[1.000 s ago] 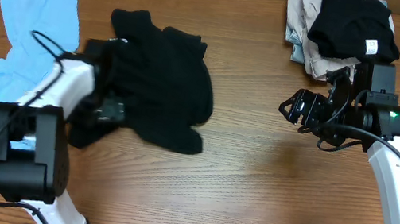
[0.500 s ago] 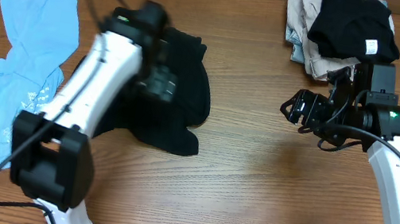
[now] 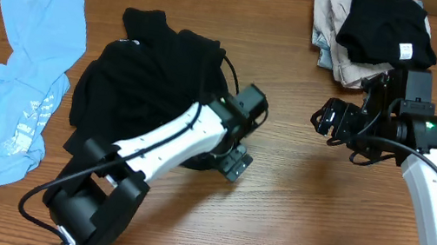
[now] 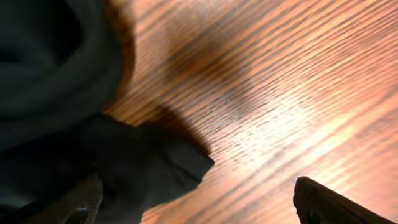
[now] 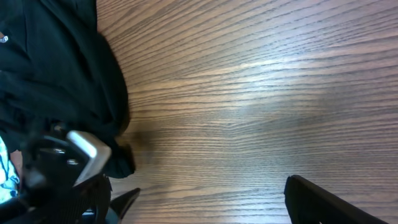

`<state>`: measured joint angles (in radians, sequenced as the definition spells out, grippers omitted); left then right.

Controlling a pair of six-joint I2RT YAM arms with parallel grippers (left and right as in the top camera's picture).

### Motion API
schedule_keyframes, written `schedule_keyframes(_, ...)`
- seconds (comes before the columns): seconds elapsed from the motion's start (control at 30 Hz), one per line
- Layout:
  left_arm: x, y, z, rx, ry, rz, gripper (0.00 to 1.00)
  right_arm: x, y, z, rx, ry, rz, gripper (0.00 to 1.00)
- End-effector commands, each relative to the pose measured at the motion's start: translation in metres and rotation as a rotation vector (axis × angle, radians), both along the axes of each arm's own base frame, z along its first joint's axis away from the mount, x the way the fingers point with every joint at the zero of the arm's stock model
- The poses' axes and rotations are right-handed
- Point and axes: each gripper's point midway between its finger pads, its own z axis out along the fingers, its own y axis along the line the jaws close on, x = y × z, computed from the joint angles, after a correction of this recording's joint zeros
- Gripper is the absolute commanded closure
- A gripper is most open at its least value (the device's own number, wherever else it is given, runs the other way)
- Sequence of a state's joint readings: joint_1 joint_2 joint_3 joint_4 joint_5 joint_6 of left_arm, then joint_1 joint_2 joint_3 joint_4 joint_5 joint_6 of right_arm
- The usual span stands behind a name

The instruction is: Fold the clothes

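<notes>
Two pincers stood wide over the wood-grain counter. We saw the left pincer gaping at the right edge of the crumpled black shirt, a soft matte corner just beside one finger, nothing held. The right pincer hung open above bare counter, between the shirt and the beige and black folded pile at the far edge. A wrinkled light blue tee lay along the left edge.
</notes>
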<state>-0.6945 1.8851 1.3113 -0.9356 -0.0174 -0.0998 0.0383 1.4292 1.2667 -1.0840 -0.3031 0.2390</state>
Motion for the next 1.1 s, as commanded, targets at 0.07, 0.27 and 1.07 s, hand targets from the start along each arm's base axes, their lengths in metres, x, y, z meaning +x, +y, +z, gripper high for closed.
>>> schedule_keyframes(0.07, -0.007, 0.019, -0.025, 0.059, -0.018, -0.013, 0.05, 0.001, -0.003, -0.001, -0.013, -0.004, -0.007, 0.07)
schedule_keyframes(0.27, -0.015, 0.032, -0.038, 0.089, -0.004, 0.015, 0.27, 0.001, -0.002, -0.001, -0.013, -0.004, -0.007, 0.07)
schedule_keyframes(1.07, -0.021, 0.057, -0.03, 0.151, 0.068, 0.066, 0.96, 0.014, -0.001, 0.005, 0.035, -0.027, -0.104, 0.07)
